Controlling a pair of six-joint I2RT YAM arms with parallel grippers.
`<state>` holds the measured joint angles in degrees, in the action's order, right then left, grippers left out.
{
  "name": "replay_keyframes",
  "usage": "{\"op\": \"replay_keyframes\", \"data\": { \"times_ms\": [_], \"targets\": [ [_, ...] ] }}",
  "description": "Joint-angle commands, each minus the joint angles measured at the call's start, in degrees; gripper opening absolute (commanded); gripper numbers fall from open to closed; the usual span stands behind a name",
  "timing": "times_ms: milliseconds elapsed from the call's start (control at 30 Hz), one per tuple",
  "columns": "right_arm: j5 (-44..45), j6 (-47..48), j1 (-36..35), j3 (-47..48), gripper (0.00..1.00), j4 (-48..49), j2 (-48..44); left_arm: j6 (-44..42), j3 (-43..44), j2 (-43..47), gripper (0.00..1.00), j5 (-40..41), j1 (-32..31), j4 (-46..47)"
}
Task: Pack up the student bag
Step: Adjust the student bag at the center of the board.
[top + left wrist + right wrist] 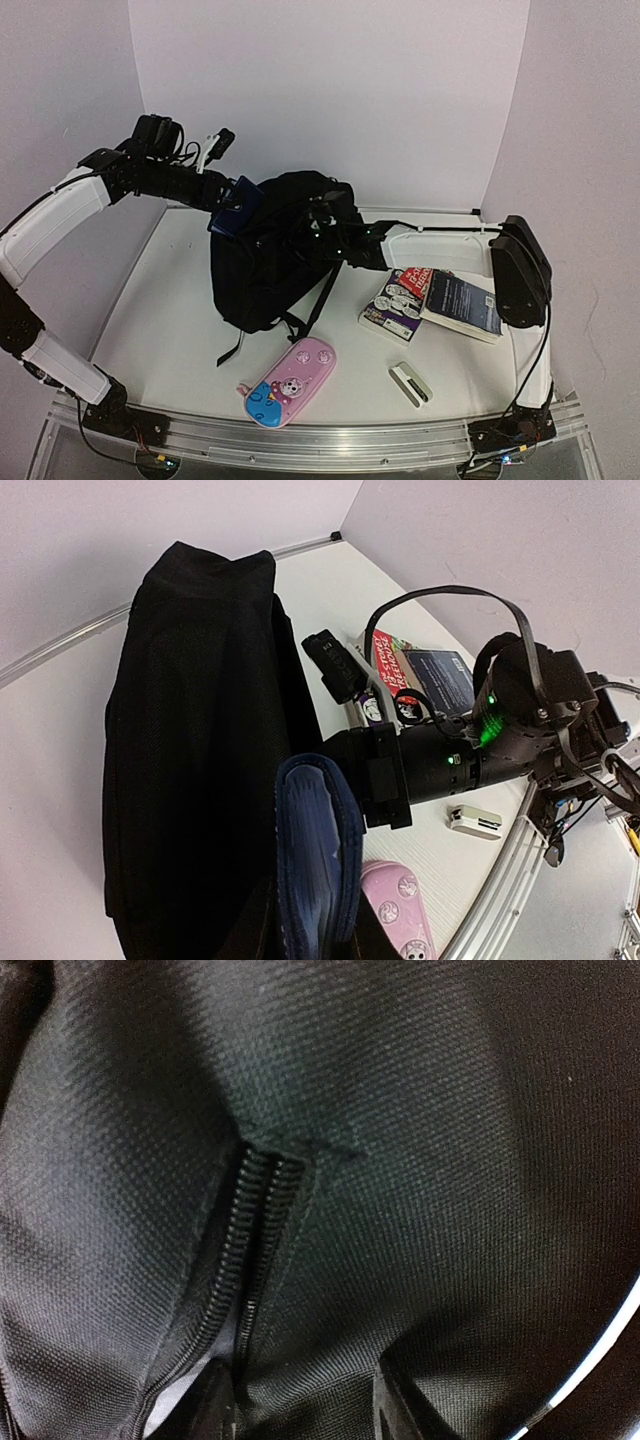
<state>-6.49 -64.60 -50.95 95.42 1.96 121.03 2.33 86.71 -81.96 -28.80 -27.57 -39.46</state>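
The student bag (265, 265) is a large black backpack standing in the middle of the table. My left gripper (226, 200) is shut on a navy wallet (238, 208) and holds it at the bag's upper left edge. In the left wrist view the wallet (318, 850) stands on edge between my fingers, beside the bag (190, 730). My right gripper (325, 215) is closing on the bag's top fabric. In the right wrist view its fingertips (205, 1410) stand apart over black fabric (420, 1160) beside a zipper (250, 1250) that is slightly parted onto grey lining.
Two books (405, 298) (462, 305) lie right of the bag. A pink-and-blue pencil case (290, 382) lies near the front edge, with a small white object (410, 383) to its right. White walls close the back and sides.
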Motion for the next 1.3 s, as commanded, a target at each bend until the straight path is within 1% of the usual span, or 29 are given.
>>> {"op": "replay_keyframes", "data": {
  "times_ms": [0, 167, 267, 433, 533, 600, 667, 800, 933, 1033, 1100, 1267],
  "targets": [
    [2.21, 0.43, -0.21, -0.21, 0.29, -4.15, 2.21, -0.26, -0.53, 2.67, 0.00, -2.23, -0.29, -0.44],
    [1.58, 0.78, -0.20, 1.07, 0.07, -4.11, 2.16, -0.57, 0.08, 2.78, 0.00, -2.01, -0.29, -1.30],
    [1.75, 1.17, -0.21, -0.22, 0.00, -4.15, 0.18, -0.50, 1.45, 2.94, 0.00, -1.96, -0.29, -2.04],
    [2.85, 3.38, -0.29, -5.32, 0.00, -2.94, -6.19, 1.76, 8.51, 1.04, 0.00, -3.64, -0.29, -4.13],
    [2.62, 4.13, -0.26, -8.59, 0.00, -1.04, -8.87, 5.90, 15.28, -1.91, 0.00, -6.10, -0.71, -5.69],
    [2.08, 4.40, -0.29, -10.10, 0.00, 0.43, -9.65, 7.30, 19.55, -4.08, 0.00, -5.95, -2.47, -6.63],
    [1.62, 4.49, -0.29, -11.40, 0.00, 1.94, -10.15, 7.51, 22.81, -6.57, 0.00, -3.88, -5.52, -6.97],
    [1.21, 4.72, -0.29, -13.03, 0.00, 4.44, -11.33, 7.95, 27.16, -12.09, 0.00, -2.04, -8.67, -8.68],
    [1.82, 4.84, -0.33, -15.23, 0.00, 6.71, -13.70, 7.73, 27.71, -16.40, 0.00, 0.12, -10.50, -9.59],
    [2.02, 4.75, -0.40, -16.75, 0.00, 7.90, -14.97, 6.90, 27.44, -18.44, 0.00, 4.65, -11.03, -10.60],
    [1.92, 4.75, -0.49, -17.35, 0.00, 8.76, -15.43, 5.81, 26.03, -18.84, 0.00, 6.20, -11.01, -9.47],
    [1.42, 5.10, -0.78, -17.41, 0.00, 9.40, -14.93, 4.84, 21.24, -18.44, 0.00, 2.93, -11.31, -2.03]
  ]
}}
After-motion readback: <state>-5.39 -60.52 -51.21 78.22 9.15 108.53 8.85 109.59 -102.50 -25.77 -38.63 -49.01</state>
